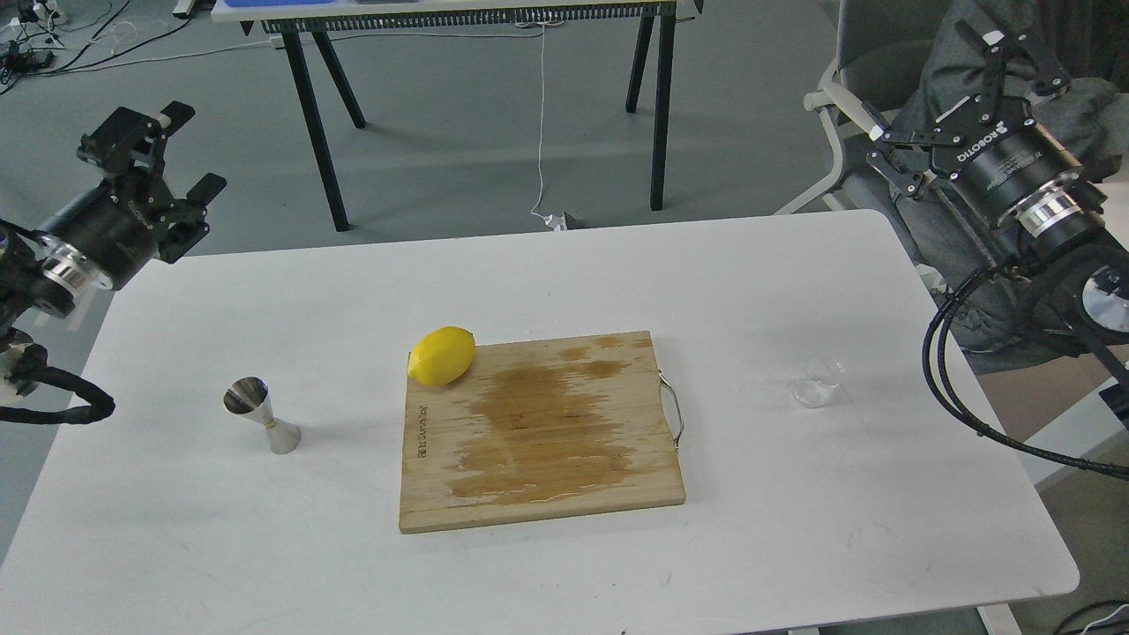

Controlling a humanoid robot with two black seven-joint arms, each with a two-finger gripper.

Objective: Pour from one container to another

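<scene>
Single head view, high, facing forward-down over table [794,265]

White table [547,265] carries a wooden cutting board [538,476], centre, with dark wet stains and a metal handle [674,410] on its right edge. Lemon [443,355] rests on board's far-left corner.
</scene>
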